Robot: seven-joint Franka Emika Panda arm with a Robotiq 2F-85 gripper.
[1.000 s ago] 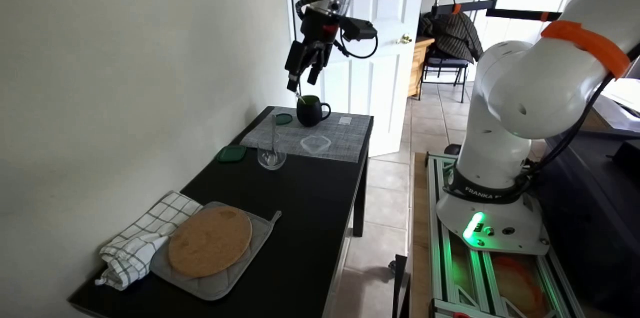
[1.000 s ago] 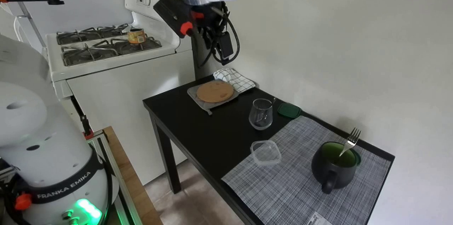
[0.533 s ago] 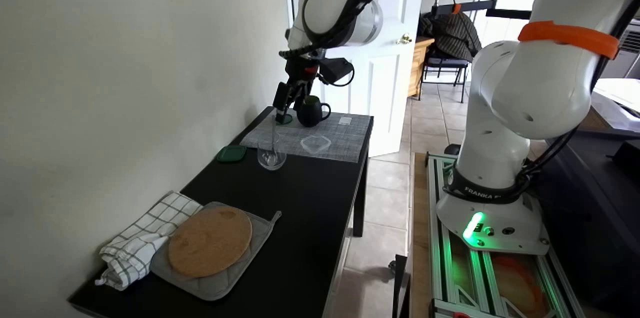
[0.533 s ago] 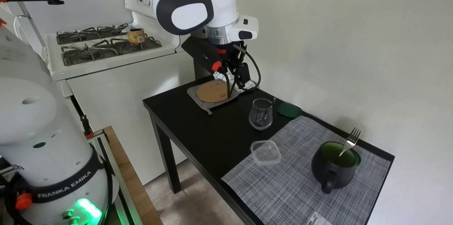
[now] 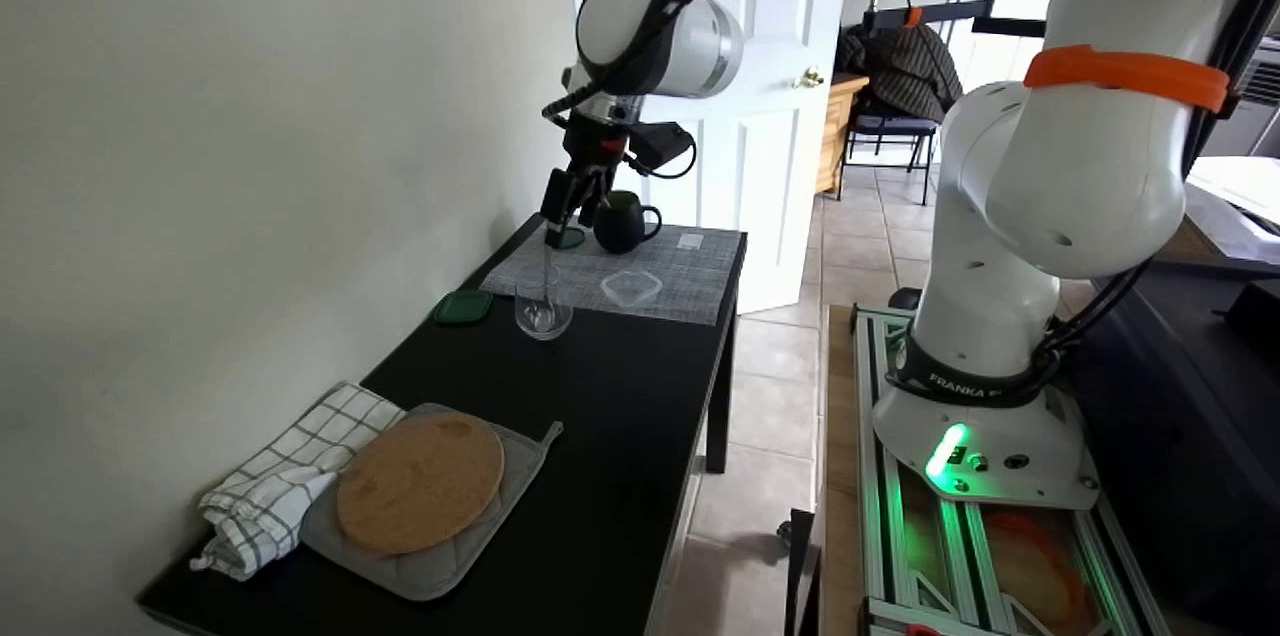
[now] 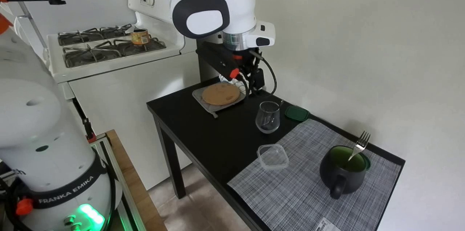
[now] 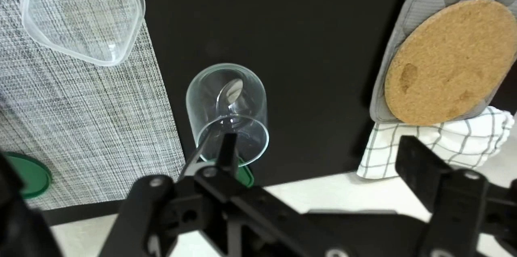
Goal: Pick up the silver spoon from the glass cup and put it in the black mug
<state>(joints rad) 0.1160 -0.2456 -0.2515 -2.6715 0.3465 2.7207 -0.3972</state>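
— Where do we find the silver spoon (image 7: pixel 234 91)?
— We see it aslant, bowl down, in the glass cup (image 7: pixel 255 102); its handle leans over the rim towards the gripper (image 7: pixel 320 154).
— How do we read the jaws?
— In the wrist view they stand wide apart, holding nothing; the handle passes outside them. Whether it touches them, we cannot tell.
— And beyond?
— In an exterior view we note the black mug (image 6: pixel 331 173) upright on a grey placemat (image 6: pixel 290 183), a fork (image 6: pixel 360 146) leaning in it, tines up.
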